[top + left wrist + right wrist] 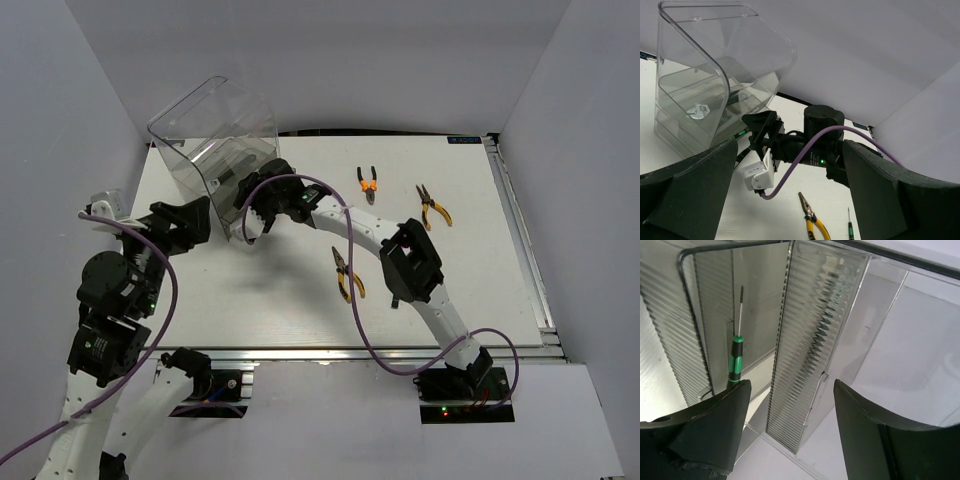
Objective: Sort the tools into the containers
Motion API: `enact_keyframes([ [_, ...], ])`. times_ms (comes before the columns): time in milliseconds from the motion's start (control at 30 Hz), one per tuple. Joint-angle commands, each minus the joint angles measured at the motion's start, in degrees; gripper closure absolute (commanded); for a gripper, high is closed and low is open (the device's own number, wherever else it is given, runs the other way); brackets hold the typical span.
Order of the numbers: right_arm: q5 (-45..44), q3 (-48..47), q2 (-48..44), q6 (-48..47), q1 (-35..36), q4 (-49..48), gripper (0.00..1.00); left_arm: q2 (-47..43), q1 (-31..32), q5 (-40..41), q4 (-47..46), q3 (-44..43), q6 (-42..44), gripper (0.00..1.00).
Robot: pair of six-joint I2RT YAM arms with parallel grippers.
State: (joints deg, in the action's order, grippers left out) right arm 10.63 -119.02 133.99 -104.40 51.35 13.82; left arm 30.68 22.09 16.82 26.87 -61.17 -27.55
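**Screwdriver at the drawer mouth: where to grip, what to expect**

Find the thin screwdriver with the green-and-black handle (736, 360) just off the left finger of the right pincer (791, 385), shaft pointing away into a ribbed, grey-tinted drawer (810, 340) of the clear plastic cabinet with the curved top (215, 135). Cannot tell whether touching that finger or resting on the drawer floor. Read the right pincer as spread wide, clamped on nothing. Read the left pincer (790, 144) the same way, with fingers far apart and nothing between them, hovering near the cabinet's side.

Expect little weight and full stiffness from the screwdriver, but also a tendency to roll on the round handle and to slip along the bare steel shaft. Take hold across the handle, never the shaft, and keep it level.

Treat the three orange-handled pliers (347, 275), lying on the white table (470, 290) well apart from the cabinet, as heavier, rigid and hinged. Grip across both handles near the pivot to stop them swinging open. Note a second thin screwdriver (850, 229) near one pair.

Inside the cabinet, make out a silver adjustable wrench (699, 110) lying flat in one drawer, seen through the clear wall. Cannot make out any other contents.
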Motion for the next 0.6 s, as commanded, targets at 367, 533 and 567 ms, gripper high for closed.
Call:
enact_keyframes([
  [367, 2.2, 26.1, -29.1, 42.6, -10.6, -3.1, 0.68, 14.5, -0.2, -26.4, -7.4, 1.4, -3.5, 0.76],
  [533, -1.8, 37.8, -37.7, 68.0, -25.7, 1.2, 1.00, 25.2, 0.2, -38.3, -12.6, 2.6, -10.0, 0.92],
  [567, -1.1, 38.4, -38.9, 71.1, -28.3, 3.5, 1.00, 27.4, 1.0, -39.5, -13.0, 2.7, -10.4, 0.92],
])
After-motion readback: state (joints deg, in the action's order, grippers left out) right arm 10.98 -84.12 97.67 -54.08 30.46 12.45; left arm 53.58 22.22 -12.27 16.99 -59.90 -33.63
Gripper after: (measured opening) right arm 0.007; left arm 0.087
